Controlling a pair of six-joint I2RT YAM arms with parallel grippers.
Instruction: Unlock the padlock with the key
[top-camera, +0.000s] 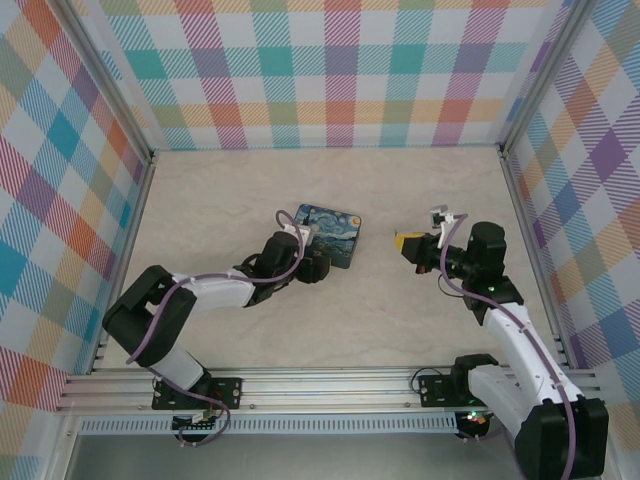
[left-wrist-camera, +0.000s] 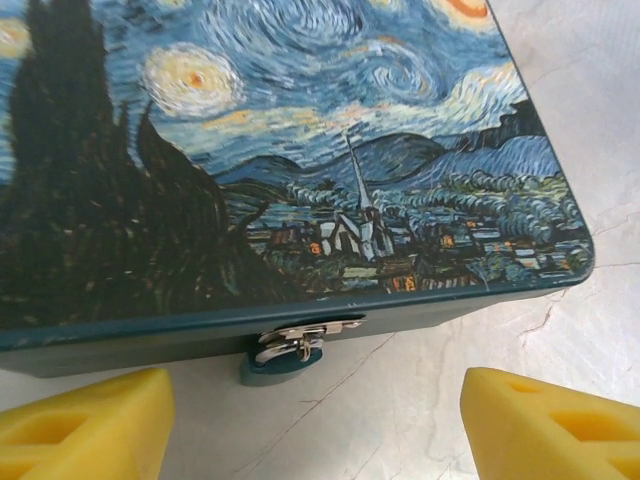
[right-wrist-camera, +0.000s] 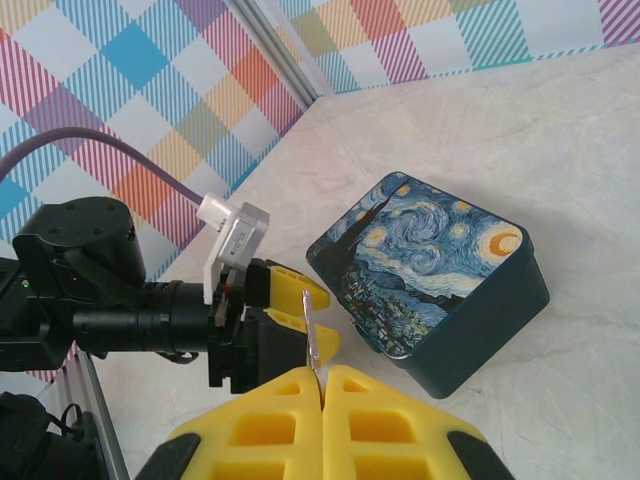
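Though apart, padlock before left claw

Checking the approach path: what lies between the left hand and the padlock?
Bare tabletop, as the left wrist view shows; the left hand faces the padlock hanging at the tin.

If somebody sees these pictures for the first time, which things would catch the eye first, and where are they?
The tin, painted with blue-and-yellow swirls, lies near the middle of the table. A tiny blue padlock hangs from the clasp on its side, in front of the open left gripper. To the right of the tin, the right gripper is shut on a slim grey key.
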